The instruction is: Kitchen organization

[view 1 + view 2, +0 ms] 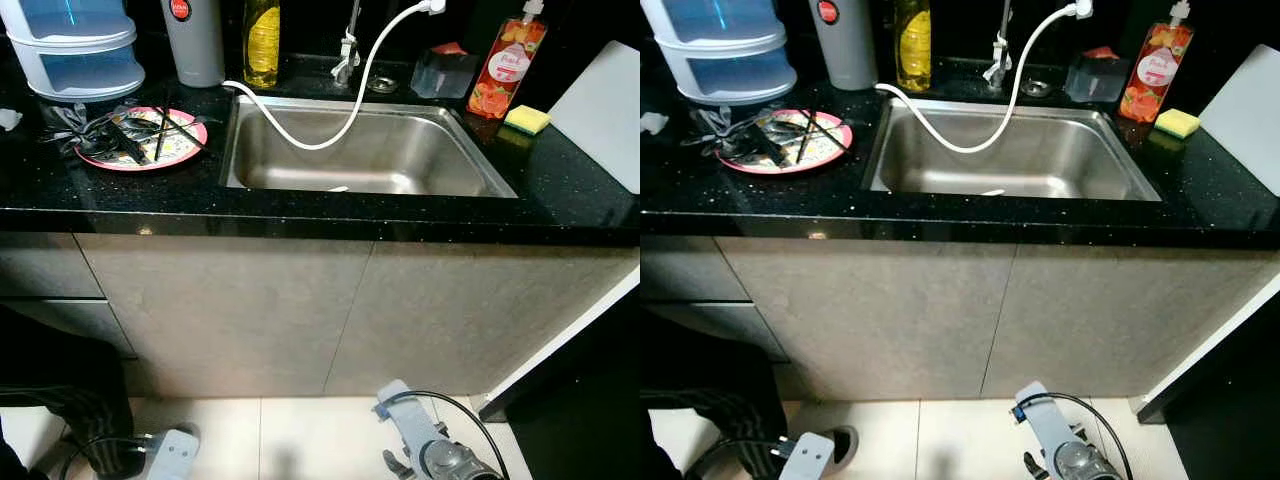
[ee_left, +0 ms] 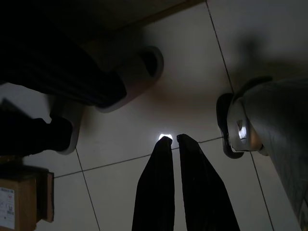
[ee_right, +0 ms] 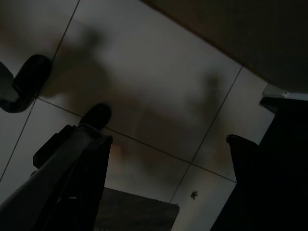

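Both arms hanging idle. Left hand narrow, fingers nearly touching, holding nothing, above pale floor tile. Right hand's state: wide open, holding nothing. Pink round plate with black utensils on black speckled tabletop, well above both hands, beside stainless steel sink.

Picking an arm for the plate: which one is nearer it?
Left. The left arm hangs low, roughly below the plate on the counter's left. The right arm hangs low under the sink's right half, farther across.
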Available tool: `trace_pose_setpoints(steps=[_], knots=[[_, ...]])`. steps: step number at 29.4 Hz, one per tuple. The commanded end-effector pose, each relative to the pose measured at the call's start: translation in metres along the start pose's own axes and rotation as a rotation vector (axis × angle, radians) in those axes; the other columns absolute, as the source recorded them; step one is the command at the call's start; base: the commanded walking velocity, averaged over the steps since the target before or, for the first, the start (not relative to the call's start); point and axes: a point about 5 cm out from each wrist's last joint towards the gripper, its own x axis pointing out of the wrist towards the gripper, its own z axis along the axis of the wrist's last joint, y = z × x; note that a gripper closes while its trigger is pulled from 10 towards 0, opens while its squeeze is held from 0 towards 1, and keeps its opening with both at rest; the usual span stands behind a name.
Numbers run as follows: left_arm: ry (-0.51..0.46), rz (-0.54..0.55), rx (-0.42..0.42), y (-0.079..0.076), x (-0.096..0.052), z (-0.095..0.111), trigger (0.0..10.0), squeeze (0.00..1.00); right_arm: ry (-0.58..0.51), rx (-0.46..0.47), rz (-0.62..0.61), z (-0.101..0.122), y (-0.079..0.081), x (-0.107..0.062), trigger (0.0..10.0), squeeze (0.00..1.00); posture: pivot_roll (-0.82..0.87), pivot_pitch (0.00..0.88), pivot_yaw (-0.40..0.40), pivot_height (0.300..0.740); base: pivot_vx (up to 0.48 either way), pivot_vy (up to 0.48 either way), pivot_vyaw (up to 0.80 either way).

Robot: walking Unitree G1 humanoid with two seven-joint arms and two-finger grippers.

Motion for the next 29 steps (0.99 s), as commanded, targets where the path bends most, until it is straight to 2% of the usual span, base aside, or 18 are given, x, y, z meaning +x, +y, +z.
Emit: trace_pose_setpoints(steps=[1, 9, 13, 16, 18, 21, 25, 29], knots=[[0.018, -0.022, 0.026, -0.002, -0.001, -0.003, 10.0, 0.0, 0.005, 0.031, -0.016, -0.004, -0.004, -0.001, 10.0, 0.0, 0.27, 0.0, -0.053, 0.74, 0.0, 0.0, 0.0], [0.029, -0.014, 0.006, -0.002, -0.003, -0.01, 10.0, 0.0, 0.028, 0.004, 0.005, -0.012, 0.001, -0.002, 10.0, 0.0, 0.28, 0.0, -0.054, 0.74, 0.0, 0.0, 0.0], [0.049, -0.048, 0.063, -0.009, -0.007, -0.019, 10.0, 0.0, 0.026, 0.021, -0.011, -0.012, -0.002, -0.002, 10.0, 0.0, 0.28, 0.0, -0.048, 0.74, 0.0, 0.0, 0.0], [0.045, -0.034, 0.037, -0.008, -0.007, -0.018, 10.0, 0.0, 0.03, 0.011, -0.002, -0.013, -0.001, -0.002, 10.0, 0.0, 0.29, 0.0, -0.066, 0.74, 0.0, 0.0, 0.0], [0.038, -0.004, -0.004, -0.005, -0.005, -0.015, 10.0, 0.0, 0.032, -0.037, 0.016, -0.012, 0.001, -0.002, 10.0, 0.0, 0.29, 0.0, -0.069, 0.74, 0.0, 0.0, 0.0], [0.04, -0.001, -0.008, -0.004, -0.005, -0.014, 10.0, 0.0, 0.031, -0.04, 0.015, -0.011, 0.0, -0.002, 10.0, 0.0, 0.29, 0.0, -0.069, 0.74, 0.0, 0.0, 0.0], [0.034, -0.03, 0.04, -0.008, -0.004, -0.012, 10.0, 0.0, 0.008, 0.002, -0.008, -0.002, -0.004, -0.001, 10.0, 0.0, 0.3, 0.0, -0.075, 0.74, 0.0, 0.0, 0.0], [0.027, -0.006, 0.011, -0.005, -0.003, -0.01, 10.0, 0.0, 0.004, -0.035, 0.014, 0.0, -0.001, 0.0, 10.0, 0.0, 0.31, 0.0, -0.085, 0.74, 0.0, 0.0, 0.0]])
